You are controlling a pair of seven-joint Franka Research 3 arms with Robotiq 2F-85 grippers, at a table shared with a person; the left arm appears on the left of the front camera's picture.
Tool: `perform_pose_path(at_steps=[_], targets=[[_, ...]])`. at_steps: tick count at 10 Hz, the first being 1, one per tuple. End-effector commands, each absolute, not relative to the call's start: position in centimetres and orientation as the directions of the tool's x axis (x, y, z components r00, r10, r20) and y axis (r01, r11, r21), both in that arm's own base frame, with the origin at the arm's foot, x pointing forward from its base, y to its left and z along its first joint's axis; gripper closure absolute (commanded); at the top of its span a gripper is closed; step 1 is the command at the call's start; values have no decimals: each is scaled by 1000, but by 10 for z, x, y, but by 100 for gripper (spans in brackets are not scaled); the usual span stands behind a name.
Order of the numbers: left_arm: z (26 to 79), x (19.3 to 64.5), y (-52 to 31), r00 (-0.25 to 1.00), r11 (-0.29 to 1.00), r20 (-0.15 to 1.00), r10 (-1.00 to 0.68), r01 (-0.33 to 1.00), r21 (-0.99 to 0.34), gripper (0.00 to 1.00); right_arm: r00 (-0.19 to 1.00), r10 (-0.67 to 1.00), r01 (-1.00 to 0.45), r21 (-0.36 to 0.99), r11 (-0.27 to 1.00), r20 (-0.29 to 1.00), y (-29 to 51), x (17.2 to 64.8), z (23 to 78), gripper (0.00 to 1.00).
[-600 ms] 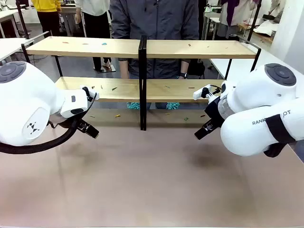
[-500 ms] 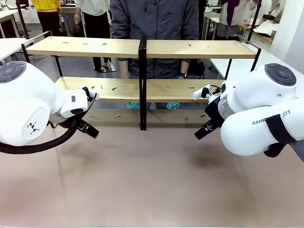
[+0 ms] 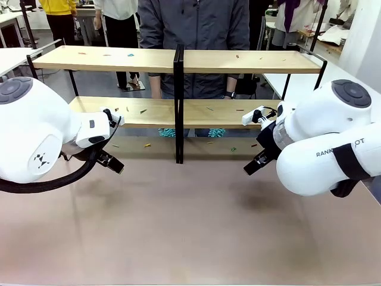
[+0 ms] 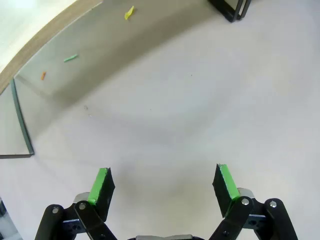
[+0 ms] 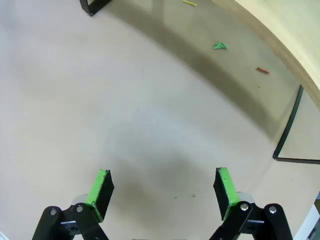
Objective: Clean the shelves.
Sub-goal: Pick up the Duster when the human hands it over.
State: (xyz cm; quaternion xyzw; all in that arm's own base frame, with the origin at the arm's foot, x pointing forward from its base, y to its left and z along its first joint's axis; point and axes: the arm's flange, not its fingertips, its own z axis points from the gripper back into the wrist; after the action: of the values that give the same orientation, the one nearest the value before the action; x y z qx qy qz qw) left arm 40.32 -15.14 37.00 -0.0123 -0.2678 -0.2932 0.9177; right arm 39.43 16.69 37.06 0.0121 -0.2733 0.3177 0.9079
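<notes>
Front view: shelves with small coloured scraps; left gripper and right gripper wide, empty.

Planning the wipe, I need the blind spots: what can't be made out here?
- Front view: the scraps on the shelves are too small to identify.
- Front view: the lower board has both ends partly covered by the left arm and right arm.
- Front view: a teal object is partly hidden by the lower board.
- Left wrist view: the black post foot is cut off by the top edge.
</notes>
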Motion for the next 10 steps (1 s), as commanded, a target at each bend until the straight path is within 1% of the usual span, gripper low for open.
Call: perform_pose_path(at_steps=[1, 10], targets=[[370, 403, -151, 684, 827, 499, -532, 545, 135, 0, 649, 570, -583, -151, 798, 504, 167, 394, 371, 0], [370, 403, -151, 684, 827, 499, -532, 545, 135, 0, 649, 570, -583, -151, 798, 504, 167, 394, 371, 0]])
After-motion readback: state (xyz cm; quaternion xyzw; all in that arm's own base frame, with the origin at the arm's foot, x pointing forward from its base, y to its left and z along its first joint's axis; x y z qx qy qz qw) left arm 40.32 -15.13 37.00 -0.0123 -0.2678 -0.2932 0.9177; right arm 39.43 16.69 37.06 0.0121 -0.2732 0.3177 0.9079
